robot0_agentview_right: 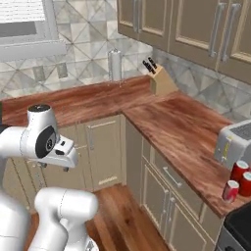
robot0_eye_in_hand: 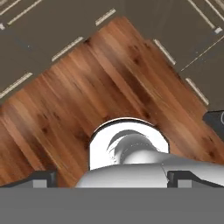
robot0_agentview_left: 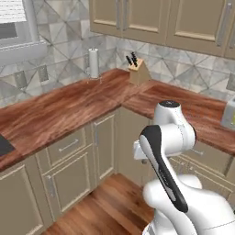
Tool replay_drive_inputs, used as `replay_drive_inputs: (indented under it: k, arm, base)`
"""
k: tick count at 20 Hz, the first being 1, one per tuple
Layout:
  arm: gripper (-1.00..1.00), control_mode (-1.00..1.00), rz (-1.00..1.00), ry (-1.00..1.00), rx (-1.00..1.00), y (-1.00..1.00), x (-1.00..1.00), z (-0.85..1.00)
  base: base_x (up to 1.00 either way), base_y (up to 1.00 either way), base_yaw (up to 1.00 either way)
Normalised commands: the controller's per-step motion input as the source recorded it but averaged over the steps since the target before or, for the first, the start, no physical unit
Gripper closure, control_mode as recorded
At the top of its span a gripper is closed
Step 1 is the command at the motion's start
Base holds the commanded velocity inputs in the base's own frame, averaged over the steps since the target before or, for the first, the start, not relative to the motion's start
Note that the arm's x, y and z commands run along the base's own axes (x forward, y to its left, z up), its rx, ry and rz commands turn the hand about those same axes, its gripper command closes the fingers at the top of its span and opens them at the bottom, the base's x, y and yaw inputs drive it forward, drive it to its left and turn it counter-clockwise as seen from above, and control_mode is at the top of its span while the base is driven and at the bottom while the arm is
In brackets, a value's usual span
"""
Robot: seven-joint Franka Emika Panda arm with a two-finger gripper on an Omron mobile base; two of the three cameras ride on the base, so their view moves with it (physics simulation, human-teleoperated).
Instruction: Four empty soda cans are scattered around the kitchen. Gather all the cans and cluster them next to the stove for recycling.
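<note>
Already three red cans (robot0_agentview_right: pixel 239 178) stand bunched at the counter's (robot0_agentview_right: pixel 181 132) near end in the right base view, just beside the black stove (robot0_agentview_right: pixel 240 228) corner and in front of the toaster (robot0_agentview_right: pixel 234 142). Two sit touching or nearly so; the third, with its pale top, stands just forward of them. My read: three of four are gathered, one left to find. No fourth can on the counter stretches visible from either base camera.

Gripper (robot0_eye_in_hand: pixel 109 177) hangs over the floor (robot0_eye_in_hand: pixel 87 96) in the hand view, dark finger tips (robot0_eye_in_hand: pixel 41 178) wide apart at the bottom edge, nothing between them. Empty-handed, arm folded close to the base.

Materials:
- Counter: reddish-brown wood grain, glossy, L-shaped, running into the corner.
- Floor: warm wood planks, similar tone, streaked.
- Cabinets (robot0_agentview_left: pixel 69 170): beige, flat framed panels, slim silver bar handles.
- Backsplash (robot0_agentview_left: pixel 59 50): grey tiles in diamond and triangle patterns.
- Knife block (robot0_agentview_left: pixel 138 71): pale wood wedge, black handles sticking out, set in the corner.
- Paper towel roll (robot0_agentview_left: pixel 93 63): white upright cylinder, left of the block.
- Toaster: boxy, brushed silver.
- Cans: small smooth cylinders, metallic red, silvery lids.

Next step, as I judge it: drive on and search for the last can.
</note>
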Motion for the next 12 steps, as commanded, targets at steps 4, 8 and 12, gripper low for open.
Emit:
replay_drive_inputs:
  k: [4, 8, 12]
  arm:
    - [-1.0, 1.0, 0.0, 0.0, 0.0, 0.0, 0.0, 0.0]
    - [-1.0, 1.0, 0.0, 0.0, 0.0, 0.0, 0.0, 0.0]
    - [-1.0, 1.0, 0.0, 0.0, 0.0, 0.0, 0.0, 0.0]
  base:
    - [-0.27, 0.29, 0.82]
    - [-0.11, 0.28, 0.78]
    - [-0.01, 0.23, 0.73]
